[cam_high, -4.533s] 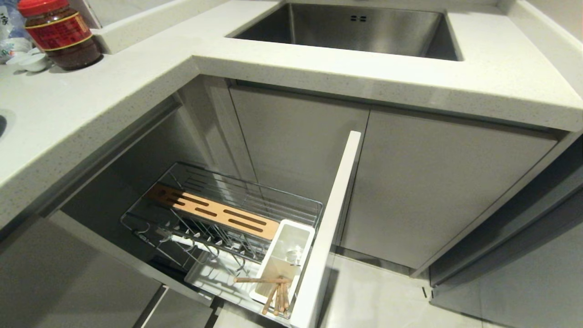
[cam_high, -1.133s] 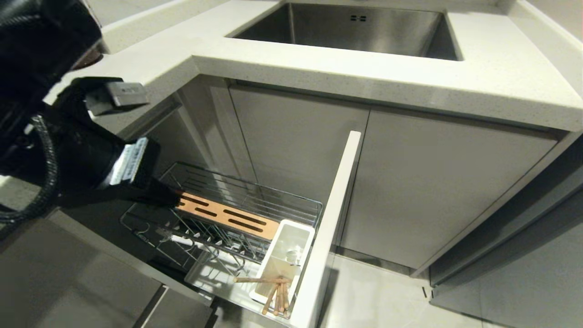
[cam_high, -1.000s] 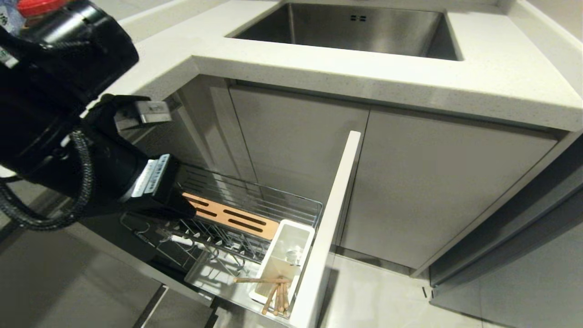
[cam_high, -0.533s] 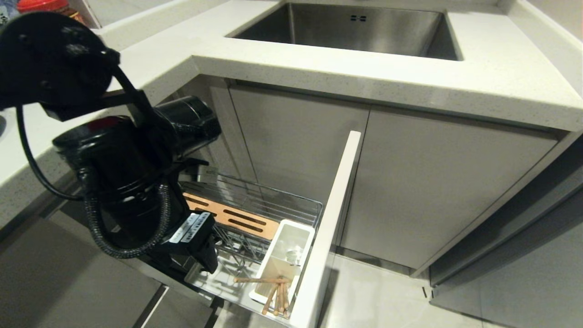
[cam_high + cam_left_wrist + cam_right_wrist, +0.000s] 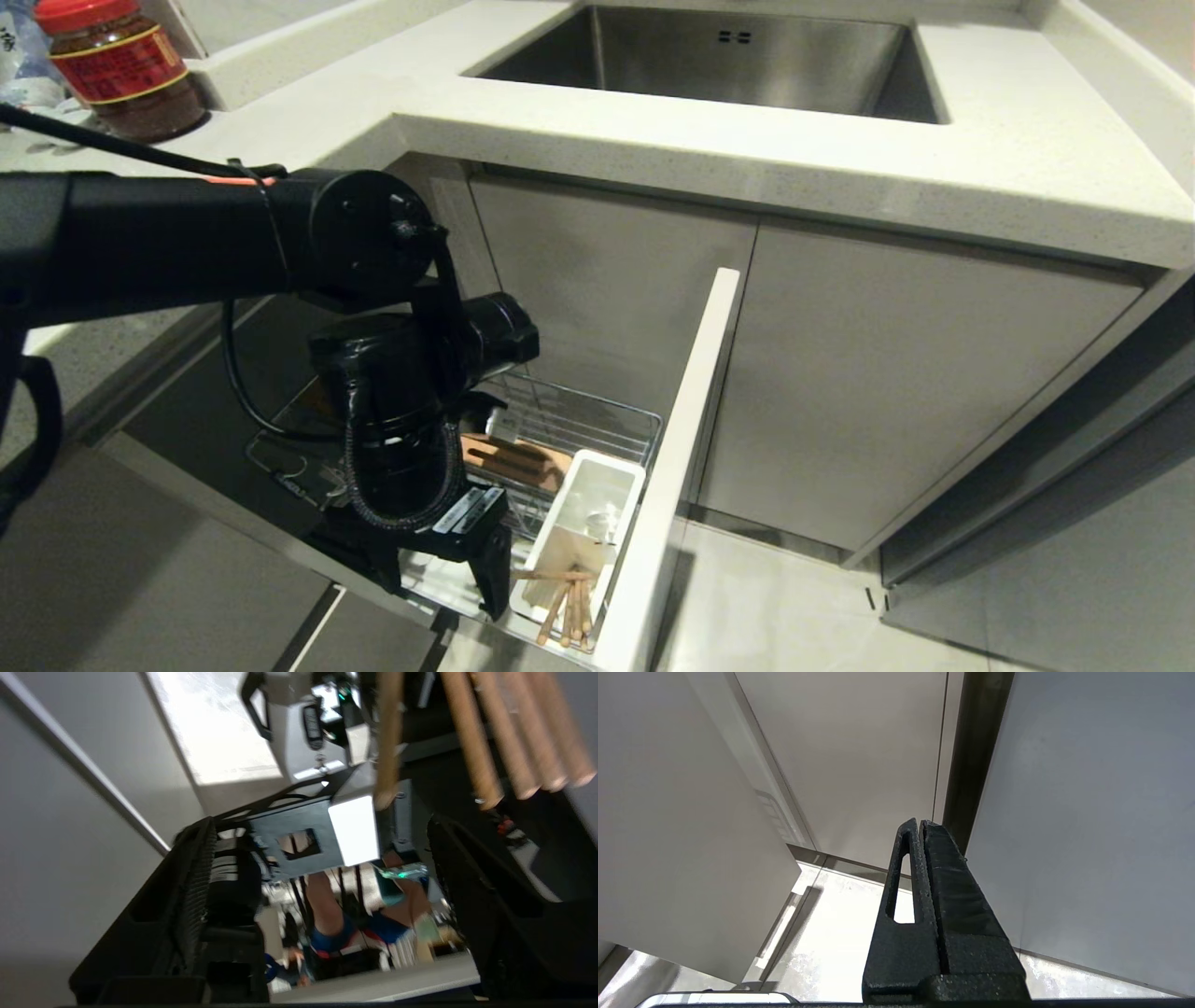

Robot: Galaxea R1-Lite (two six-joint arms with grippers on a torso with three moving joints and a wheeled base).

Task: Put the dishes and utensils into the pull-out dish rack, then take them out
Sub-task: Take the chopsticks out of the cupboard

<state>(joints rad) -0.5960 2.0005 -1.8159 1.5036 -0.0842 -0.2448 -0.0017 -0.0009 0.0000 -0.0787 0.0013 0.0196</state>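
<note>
The pull-out dish rack (image 5: 597,420) stands drawn out below the counter, with its wood board (image 5: 523,457), white utensil bin (image 5: 597,485) and white front (image 5: 686,448). Several wooden chopsticks (image 5: 565,602) lean out of the bin's near end. They also show close up in the left wrist view as chopsticks (image 5: 472,742). My left gripper (image 5: 439,593) points down into the rack just left of the chopsticks. It is open, and nothing lies between its fingers (image 5: 187,896). The dishes are out of view. My right gripper (image 5: 920,823) hangs shut beside the cabinet doors.
A red-lidded jar (image 5: 121,65) stands on the counter (image 5: 653,140) at far left. The steel sink (image 5: 728,56) lies behind the counter edge. Closed cabinet doors (image 5: 887,373) are to the right of the rack, with pale floor (image 5: 775,607) below them.
My left arm came in from the left and swung down over the rack. Its gripper opened and now hangs beside the chopsticks. The right arm has not moved.
</note>
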